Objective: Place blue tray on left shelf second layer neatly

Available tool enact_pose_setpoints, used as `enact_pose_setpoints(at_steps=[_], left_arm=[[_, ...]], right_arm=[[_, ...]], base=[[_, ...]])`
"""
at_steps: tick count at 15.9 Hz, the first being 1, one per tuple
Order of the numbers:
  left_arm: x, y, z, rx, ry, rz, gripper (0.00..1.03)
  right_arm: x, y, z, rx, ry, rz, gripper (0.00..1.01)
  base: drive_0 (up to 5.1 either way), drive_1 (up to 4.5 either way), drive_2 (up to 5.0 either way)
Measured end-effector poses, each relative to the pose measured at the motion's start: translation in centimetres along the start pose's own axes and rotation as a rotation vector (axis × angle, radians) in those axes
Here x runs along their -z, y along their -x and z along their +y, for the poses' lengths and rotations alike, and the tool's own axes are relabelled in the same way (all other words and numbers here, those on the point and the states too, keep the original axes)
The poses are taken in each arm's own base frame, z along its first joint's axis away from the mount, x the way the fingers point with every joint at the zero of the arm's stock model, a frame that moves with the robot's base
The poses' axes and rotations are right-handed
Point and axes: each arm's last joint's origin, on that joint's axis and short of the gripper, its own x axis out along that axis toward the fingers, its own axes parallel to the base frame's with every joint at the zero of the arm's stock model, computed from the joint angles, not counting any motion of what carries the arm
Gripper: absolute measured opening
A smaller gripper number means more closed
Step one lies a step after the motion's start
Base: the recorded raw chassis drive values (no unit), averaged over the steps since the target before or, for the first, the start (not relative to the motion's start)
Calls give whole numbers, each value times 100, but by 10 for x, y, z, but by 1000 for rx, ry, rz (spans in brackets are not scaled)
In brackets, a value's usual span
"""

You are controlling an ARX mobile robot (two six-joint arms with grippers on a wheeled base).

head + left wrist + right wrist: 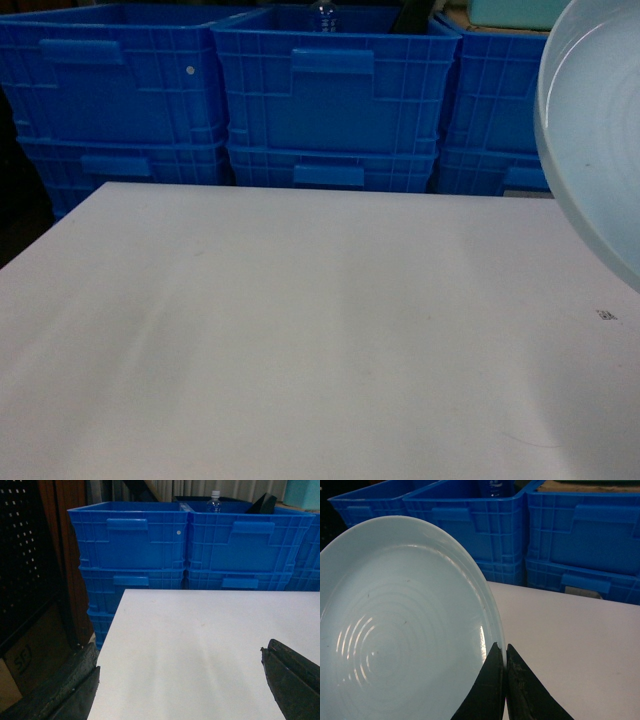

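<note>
Blue tray [395, 630]: glossy smooth plastic, faint concentric rings. Crates [330, 90]: ribbed plastic. Table [300, 330]: matt white.

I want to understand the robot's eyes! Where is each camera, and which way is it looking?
Head: high on the robot, slanting down at the white flat table and stacked deep-blue ribbed plastic crates; no arm shows.
Left wrist: on the left arm, facing the crates; the open left gripper frames the bottom.
Right wrist: on the right arm; the right gripper pinches the pale-blue round plastic tray by its rim.
All three share the crates and table.
</note>
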Motion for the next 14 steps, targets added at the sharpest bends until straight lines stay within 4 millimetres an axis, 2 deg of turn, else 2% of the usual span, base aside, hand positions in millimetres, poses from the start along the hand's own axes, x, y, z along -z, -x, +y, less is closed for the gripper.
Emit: enact_pose_setpoints(at_steps=[1, 3, 5, 6, 7, 11, 14], left_arm=[[0, 0, 0, 0, 0, 0, 98], [0, 0, 0, 1, 0, 0, 98], [0, 0, 0, 0, 0, 0, 98], [0, 0, 0, 1, 0, 0, 98], [0, 0, 0, 1, 0, 0, 98], [0, 0, 0, 1, 0, 0, 98], [0, 0, 0, 1, 0, 0, 98]], right_arm=[[0, 9, 20, 26, 23, -31, 2], [6, 14, 49, 41, 75, -76, 2], [16, 16, 68, 45, 77, -48, 2], [19, 16, 70, 30, 71, -36, 2], [20, 17, 67, 45, 73, -45, 2], [28, 19, 36, 143, 44, -54, 2], [29, 22, 33, 151, 43, -57, 2]], base=[[0, 0, 0], [0, 0, 0], [0, 0, 0], [0, 0, 0], [0, 0, 0], [0, 0, 0], [0, 0, 0]])
